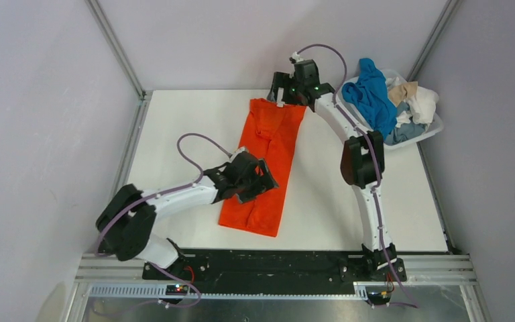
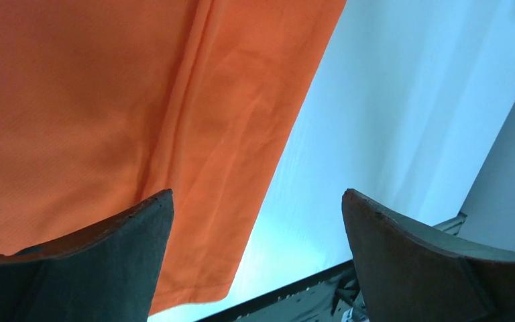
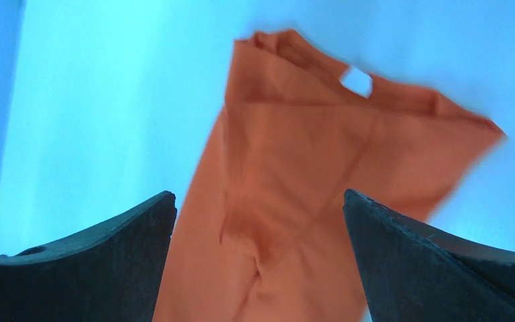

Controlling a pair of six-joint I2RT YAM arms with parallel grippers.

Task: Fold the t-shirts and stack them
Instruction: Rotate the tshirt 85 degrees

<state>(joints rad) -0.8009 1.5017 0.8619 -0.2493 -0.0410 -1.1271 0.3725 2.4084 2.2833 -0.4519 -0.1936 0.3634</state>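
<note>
The bright orange t-shirt lies on the white table, folded into a long strip running from the far middle toward the near edge. My left gripper is open and empty, hovering over the strip's lower half; in the left wrist view its jaws straddle the shirt's right edge and near hem. My right gripper is open and empty above the collar end; in the right wrist view the shirt shows between the jaws. Blue, beige, white and pale grey-blue t-shirts are piled in the basket.
A white plastic basket sits at the table's far right corner. The white table is bounded by metal frame posts and grey walls at left, back and right. The black base rail runs along the near edge.
</note>
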